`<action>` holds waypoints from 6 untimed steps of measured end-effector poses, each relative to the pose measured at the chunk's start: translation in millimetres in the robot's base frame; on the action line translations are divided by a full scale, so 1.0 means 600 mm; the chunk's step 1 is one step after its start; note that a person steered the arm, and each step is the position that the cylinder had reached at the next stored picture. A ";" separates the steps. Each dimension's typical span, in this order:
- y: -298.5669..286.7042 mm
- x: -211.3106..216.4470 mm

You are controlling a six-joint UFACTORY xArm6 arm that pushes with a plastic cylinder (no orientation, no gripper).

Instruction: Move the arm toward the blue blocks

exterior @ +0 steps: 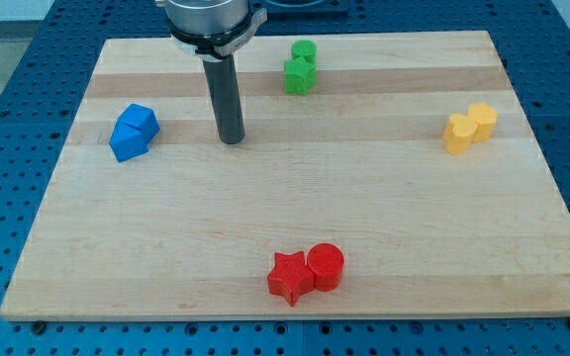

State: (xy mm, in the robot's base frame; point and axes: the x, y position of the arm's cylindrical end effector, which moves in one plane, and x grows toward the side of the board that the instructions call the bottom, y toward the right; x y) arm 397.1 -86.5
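Blue blocks (133, 132), two touching, are seen near the wooden board's (364, 218) left edge, level with my tip (232, 140), which is planted just to their right with bare wood between. No gripper is fitted; the rod holds nothing. A straight slide toward the view's left is judged enough to close the gap.

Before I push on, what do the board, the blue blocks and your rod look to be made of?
Board: pale wood, likely maple; grain and plank bands show, satin finish. Blue blocks: probably moulded or printed plastic; flat uniform colour, crisp facets, slight sheen. Rod: dark, smooth, faint highlight, metal or hard plastic, I cannot tell. My tip rests on the board, to the view's right of the blue blocks, apart from them.
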 end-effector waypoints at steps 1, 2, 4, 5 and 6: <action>-0.003 0.000; -0.008 0.000; -0.023 0.000; -0.028 0.000; -0.030 0.000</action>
